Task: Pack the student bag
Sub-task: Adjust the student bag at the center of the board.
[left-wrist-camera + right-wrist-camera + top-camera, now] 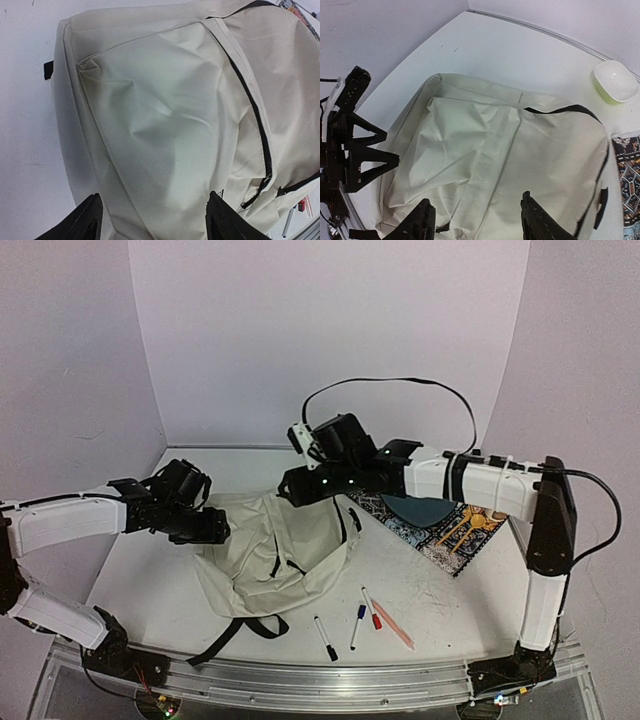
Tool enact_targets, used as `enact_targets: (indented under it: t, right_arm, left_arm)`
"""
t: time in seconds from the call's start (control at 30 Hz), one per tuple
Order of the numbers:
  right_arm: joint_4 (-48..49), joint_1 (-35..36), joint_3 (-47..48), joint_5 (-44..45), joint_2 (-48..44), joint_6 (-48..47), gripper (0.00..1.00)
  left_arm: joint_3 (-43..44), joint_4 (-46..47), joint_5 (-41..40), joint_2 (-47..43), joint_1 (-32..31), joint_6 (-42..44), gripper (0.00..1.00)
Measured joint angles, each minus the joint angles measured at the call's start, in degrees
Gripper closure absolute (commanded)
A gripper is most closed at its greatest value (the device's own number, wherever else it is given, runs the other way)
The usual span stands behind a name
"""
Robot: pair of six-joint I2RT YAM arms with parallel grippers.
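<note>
Fingers of left gripper [152,227] spread wide over cream student bag [262,540], right gripper [477,225] likewise spread above its far edge, bag lying flat mid-table [450,600], markers [357,627] and patterned cloth [447,535] to its right.

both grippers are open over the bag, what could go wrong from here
The student bag lies limp and flat, so the left gripper or right gripper may pinch only loose fabric instead of the zipper. Dragging the bag could sweep the markers off the near edge. Its loose black strap could snag the left arm's base.
</note>
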Motion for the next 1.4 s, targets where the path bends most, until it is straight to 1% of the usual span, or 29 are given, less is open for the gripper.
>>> enact_targets:
  t: [0.17, 0.33, 0.57, 0.67, 0.83, 0.97, 1.1, 1.3, 1.4]
  right_arm:
    - [-2.4, 2.9, 7.3, 1.4, 9.1, -1.0, 0.33]
    - [-6.5, 3.5, 13.2, 3.5, 17.2, -1.4, 0.33]
    - [-10.7, 3.5, 18.8, 7.3, 22.2, -2.7, 0.33]
    - [-11.5, 3.5, 20.2, 8.9, 23.1, -3.3, 0.36]
    - [-12.7, 3.5, 20.5, 12.6, 23.5, -4.3, 0.44]
    - [-13.2, 3.1, 20.4, 14.8, 23.5, -4.7, 0.48]
    - [-13.2, 2.4, 18.8, 16.1, 23.5, -4.5, 0.49]
    - [-11.6, 0.2, 13.4, 16.9, 23.3, -2.6, 0.49]
    - [-9.5, -0.4, 9.3, 16.2, 20.7, -1.2, 0.49]
  left_arm:
    - [-1.4, -0.7, -2.7, 0.6, 0.3, -1.0, 0.27]
    - [-2.5, -0.1, -3.8, 2.4, 0.4, -1.1, 0.27]
    - [-3.6, 1.7, -4.3, 4.9, 0.4, -1.2, 0.3]
    - [-3.9, 2.1, -4.6, 5.3, 0.4, -1.2, 0.31]
    - [-4.1, 2.3, -5.1, 5.3, 0.4, -1.2, 0.34]
    - [-4.3, 2.5, -5.5, 5.4, 0.4, -1.2, 0.36]
    - [-4.4, 2.5, -5.8, 5.5, 0.4, -1.2, 0.4]
    - [-4.6, 2.9, -7.5, 6.8, 0.6, -0.9, 0.49]
    - [-4.6, 4.2, -8.5, 8.8, 1.8, -0.5, 0.54]
